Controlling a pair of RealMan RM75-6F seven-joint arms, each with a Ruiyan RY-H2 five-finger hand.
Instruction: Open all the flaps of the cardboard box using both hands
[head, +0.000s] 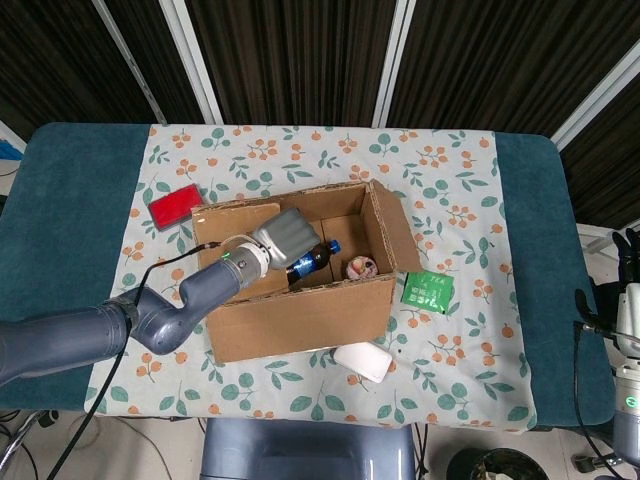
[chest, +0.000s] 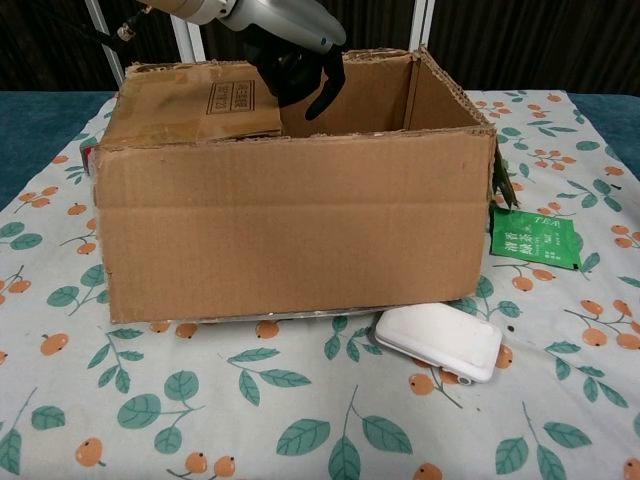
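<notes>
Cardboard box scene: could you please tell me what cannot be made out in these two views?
- Left hand fingertips: head view, hidden under its own back.
- Bottle label: head view, too small.
- Right hand: cut off by the head view's right edge.
- Red item: chest view, mostly behind the box.
</notes>
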